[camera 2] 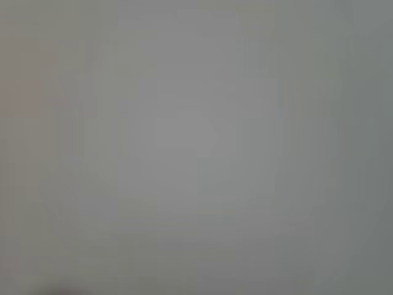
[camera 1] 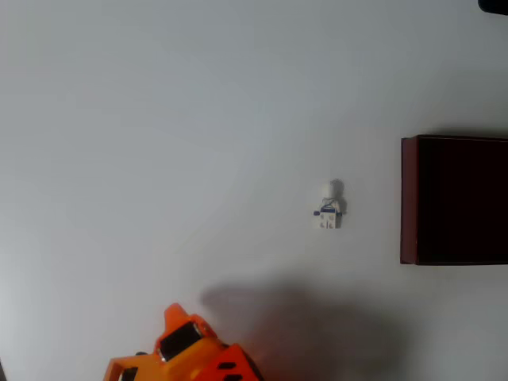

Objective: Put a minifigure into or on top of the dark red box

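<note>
White table (camera 1: 159,119): minifigure (camera 1: 329,208), dark red box (camera 1: 409,198).

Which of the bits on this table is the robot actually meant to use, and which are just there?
For the job:
- minifigure, lying on the table
- dark red box, at the right edge in the overhead view
- orange arm, at the bottom edge

Just there:
- white table
- dark object, top right corner

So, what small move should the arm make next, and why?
Probably swing up and to the right in the overhead view, toward the minifigure. The figure lies alone on the white table, left of the dark red box and apart from it. The orange arm sits at the bottom edge, far from the figure, so nothing is grasped yet. The wrist view is a grey blur.
</note>
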